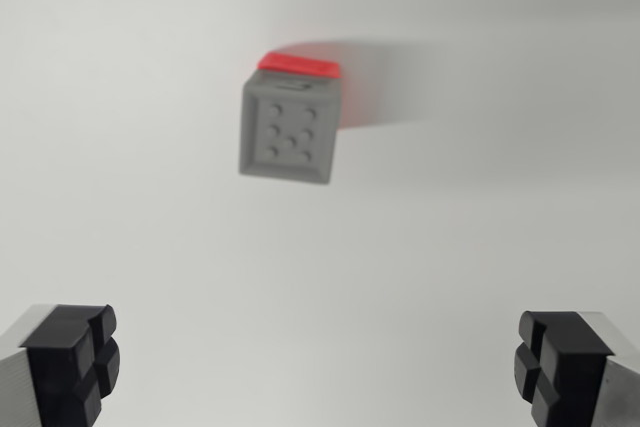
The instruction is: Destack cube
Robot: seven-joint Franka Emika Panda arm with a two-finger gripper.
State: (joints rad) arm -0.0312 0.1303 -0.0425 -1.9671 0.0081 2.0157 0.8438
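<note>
the stack is intact, so the task reads as barely begun. a grey cube with raised studs on its upper face sits on top of a red cube, of which only a strip shows past the grey one's far edge in the wrist view. both rest on a plain white table, a little left of centre and in the upper half of the picture, with a soft shadow trailing to the wrist view's right. the picture is slightly blurred, so finer detail on the cubes is hard to make out.

nothing has been lifted or shifted apart as far as can be seen. what is left is the whole job: reaching the grey cube, taking hold of it, lifting it off the red one and setting it down on the table.

the gripper is spread wide, its two black pads at the bottom corners of the view. it holds nothing and touches nothing, and the cubes lie well apart from it.
</note>
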